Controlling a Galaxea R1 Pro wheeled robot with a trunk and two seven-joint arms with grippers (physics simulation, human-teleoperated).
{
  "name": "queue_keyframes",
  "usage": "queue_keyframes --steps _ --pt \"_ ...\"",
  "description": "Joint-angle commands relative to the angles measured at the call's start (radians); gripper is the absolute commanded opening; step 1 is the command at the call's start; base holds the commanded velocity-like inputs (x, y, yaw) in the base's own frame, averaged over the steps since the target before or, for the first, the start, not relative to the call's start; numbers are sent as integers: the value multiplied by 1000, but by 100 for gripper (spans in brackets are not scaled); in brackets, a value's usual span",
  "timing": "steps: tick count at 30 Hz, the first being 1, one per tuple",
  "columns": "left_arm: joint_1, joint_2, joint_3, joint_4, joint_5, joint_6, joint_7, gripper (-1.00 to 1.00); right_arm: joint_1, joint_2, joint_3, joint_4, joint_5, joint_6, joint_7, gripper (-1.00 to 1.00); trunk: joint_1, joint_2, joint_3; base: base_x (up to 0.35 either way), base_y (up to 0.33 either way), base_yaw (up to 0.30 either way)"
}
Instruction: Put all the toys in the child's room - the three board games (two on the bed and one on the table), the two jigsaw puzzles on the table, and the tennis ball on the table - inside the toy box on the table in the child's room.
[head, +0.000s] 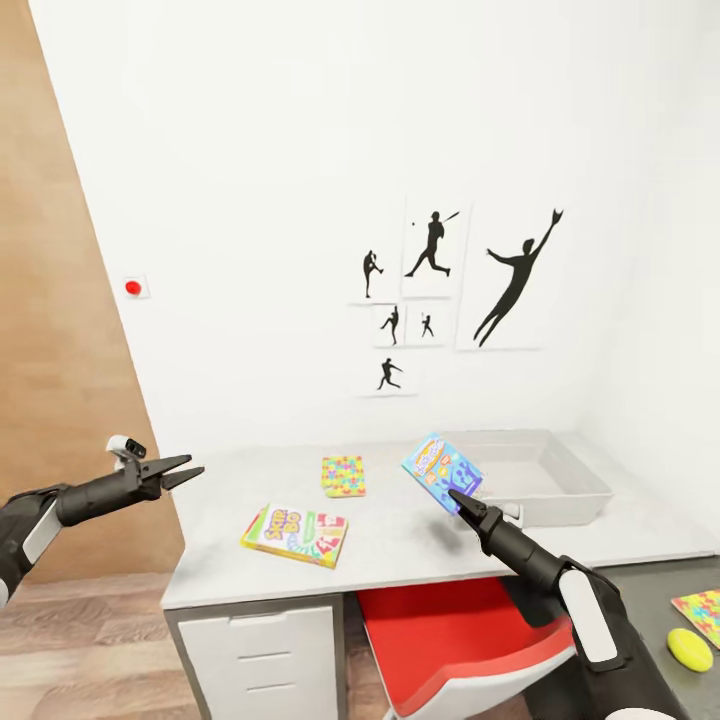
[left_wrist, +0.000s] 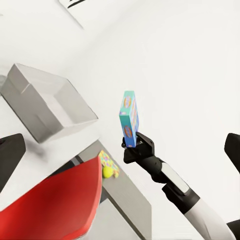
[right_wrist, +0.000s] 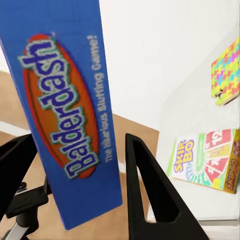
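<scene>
On the grey tabletop (head: 400, 530) under the white wall, the toy box (head: 545, 478) is sitting with nothing visible inside. Your right gripper (head: 458, 497) is clenching its fingers on the blue "Balderdash" board game (head: 441, 471), lifting it just beside the box. The "Skip-Bo" game (head: 296, 535) and a jigsaw puzzle (head: 343, 476) are lying flat. Your left gripper (head: 185, 472) is hanging with fingers released.

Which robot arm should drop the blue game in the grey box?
The right. Its gripper already holds the blue game right beside the toy box. The left gripper is open, far across the table.
</scene>
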Motion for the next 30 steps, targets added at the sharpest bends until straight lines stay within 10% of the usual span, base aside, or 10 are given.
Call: queue_keyframes --steps 1,30 --pt "0 1 -1 0 1 11 -3 100 -1 0 -1 1 -4 6 3 -100 1 -1 1 88 0 -240" --pt "0 1 -1 0 1 11 -3 100 -1 0 -2 2 -6 8 7 -100 1 -1 -23 33 0 -128"
